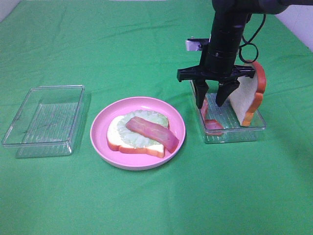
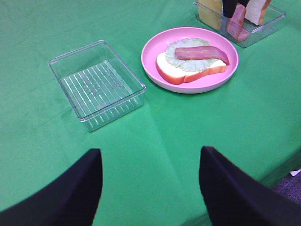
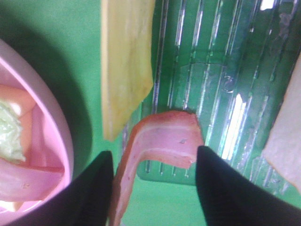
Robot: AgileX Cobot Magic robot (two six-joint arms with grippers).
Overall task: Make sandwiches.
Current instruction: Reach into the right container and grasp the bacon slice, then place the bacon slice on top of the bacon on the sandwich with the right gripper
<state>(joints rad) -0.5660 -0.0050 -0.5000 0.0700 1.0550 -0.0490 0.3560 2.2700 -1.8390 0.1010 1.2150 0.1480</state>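
On the pink plate (image 1: 100, 128) lies a white bread slice (image 1: 115, 139) with pale green lettuce (image 1: 157, 119) and one pink-red bacon strip (image 1: 151, 132) on top. My right gripper (image 1: 210, 104) is open and hangs low in the clear tray (image 1: 244, 133) on the right, its fingers on either side of a second bacon strip (image 3: 162, 141) that leans on the tray's edge. A yellow cheese square (image 3: 127, 66) stands next to it, and another bread slice (image 1: 250, 95) stands on edge in the tray's far side. My left gripper (image 2: 150, 153) is open and empty above the cloth, out of the exterior view.
An empty clear tray (image 1: 46, 120) sits left of the plate. The green cloth (image 1: 161, 196) covers the whole table. The right tray stands close beside the plate's right rim. The table's edge shows at the lower right of the left wrist view (image 2: 287, 174).
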